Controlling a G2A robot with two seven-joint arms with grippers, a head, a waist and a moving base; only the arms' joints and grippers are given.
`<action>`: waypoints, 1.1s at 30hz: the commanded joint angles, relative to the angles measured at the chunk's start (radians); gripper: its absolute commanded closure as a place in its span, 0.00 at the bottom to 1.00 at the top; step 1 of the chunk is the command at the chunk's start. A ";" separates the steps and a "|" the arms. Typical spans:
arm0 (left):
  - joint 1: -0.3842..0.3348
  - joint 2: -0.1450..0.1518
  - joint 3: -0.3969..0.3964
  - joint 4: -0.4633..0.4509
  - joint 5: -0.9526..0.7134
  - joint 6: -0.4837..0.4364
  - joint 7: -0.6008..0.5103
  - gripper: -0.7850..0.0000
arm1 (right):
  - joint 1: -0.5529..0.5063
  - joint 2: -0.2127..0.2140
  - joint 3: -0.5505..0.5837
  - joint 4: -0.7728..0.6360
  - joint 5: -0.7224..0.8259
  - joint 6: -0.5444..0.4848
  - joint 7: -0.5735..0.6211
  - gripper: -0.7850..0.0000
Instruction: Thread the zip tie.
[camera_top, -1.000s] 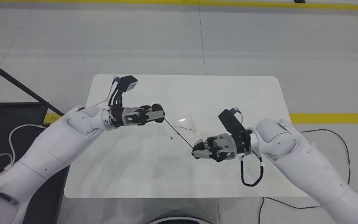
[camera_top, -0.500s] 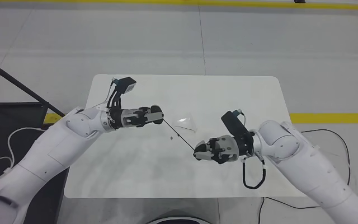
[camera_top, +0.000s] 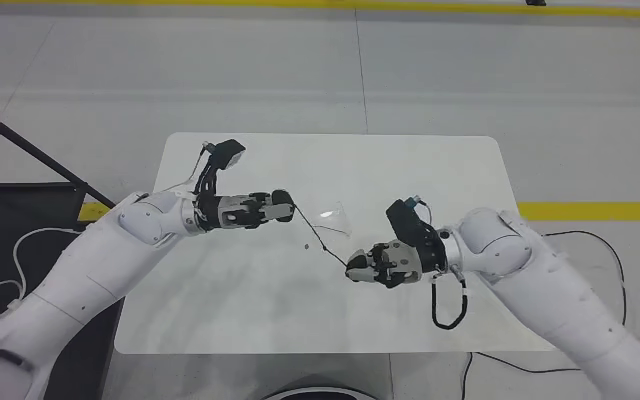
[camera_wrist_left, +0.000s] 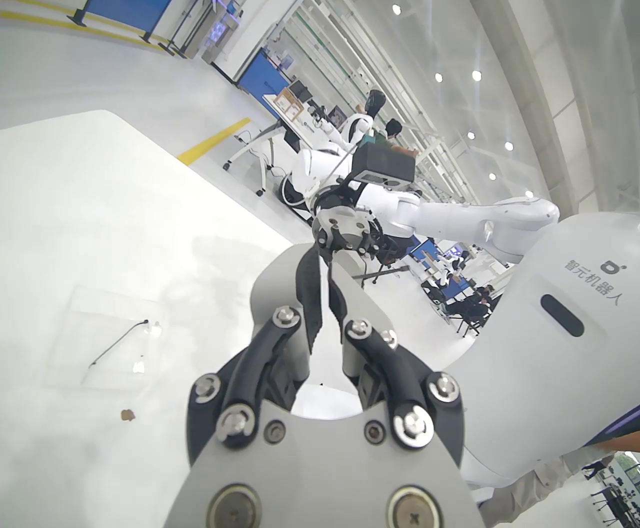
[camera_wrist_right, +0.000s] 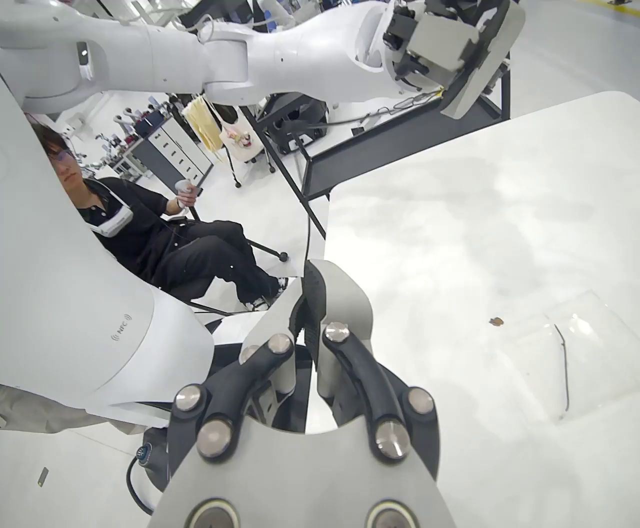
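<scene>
Left pincer (camera_top: 289, 208) letting go of black zip tie (camera_top: 320, 238)

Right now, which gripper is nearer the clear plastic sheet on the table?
Left, narrowly, judged from the top view. The left gripper sits just off the clear plastic sheet, on the left arm's side; the right gripper is farther off, toward the robot's side.

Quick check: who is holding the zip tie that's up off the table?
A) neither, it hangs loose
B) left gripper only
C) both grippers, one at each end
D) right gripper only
D: in the top view the zip tie spans from the left gripper to the right gripper, but only the right one is shut on its end.
</scene>
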 joint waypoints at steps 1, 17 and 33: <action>0.003 -0.001 -0.011 0.010 0.003 0.000 0.001 0.00 | 0.020 -0.001 -0.014 0.013 -0.032 0.000 0.000 1.00; 0.174 0.037 -0.219 -0.036 0.230 0.135 0.288 0.00 | 0.114 -0.031 -0.049 -0.123 -0.417 0.606 0.125 1.00; 0.181 0.038 -0.223 -0.044 0.233 0.147 0.294 0.00 | 0.123 -0.044 -0.086 -0.206 -0.569 0.785 0.238 1.00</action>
